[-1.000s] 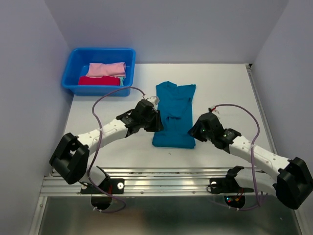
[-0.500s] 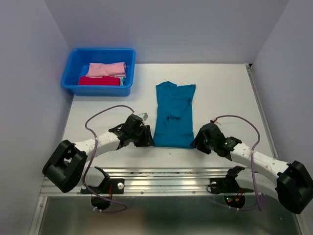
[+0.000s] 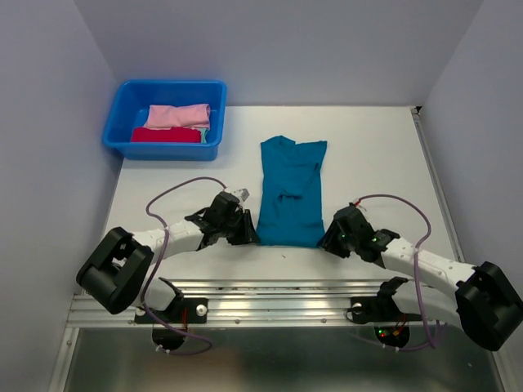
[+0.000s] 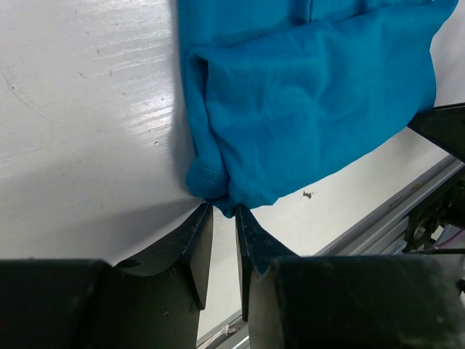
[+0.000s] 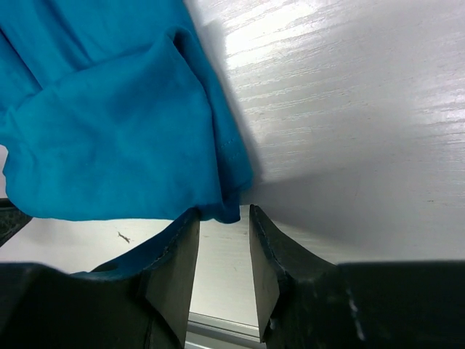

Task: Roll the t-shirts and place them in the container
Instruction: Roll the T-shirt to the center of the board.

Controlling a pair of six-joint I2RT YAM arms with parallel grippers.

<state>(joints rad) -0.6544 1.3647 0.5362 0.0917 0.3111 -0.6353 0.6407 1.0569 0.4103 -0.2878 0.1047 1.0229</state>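
Hem corners of the flat teal-blue cloth t-shirt [image 4: 305, 109] sit barely at the tips of the left tool [image 4: 221, 211] (nearly together, grip unclear) and the right tool [image 5: 224, 213] (apart), so shallow pinches may slip, skewing the roll.

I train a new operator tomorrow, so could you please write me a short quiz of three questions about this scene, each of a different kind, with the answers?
1. What colour is the cloth bundle lying nearest the front wall of the blue plastic tub?
2. True or false: the teal t-shirt lies partly inside the tub.
3. The left gripper sits at which part of the teal t-shirt? A) its near left corner B) its collar C) a sleeve

Key:
1. Red.
2. False. It lies on the table, apart from the tub.
3. A.
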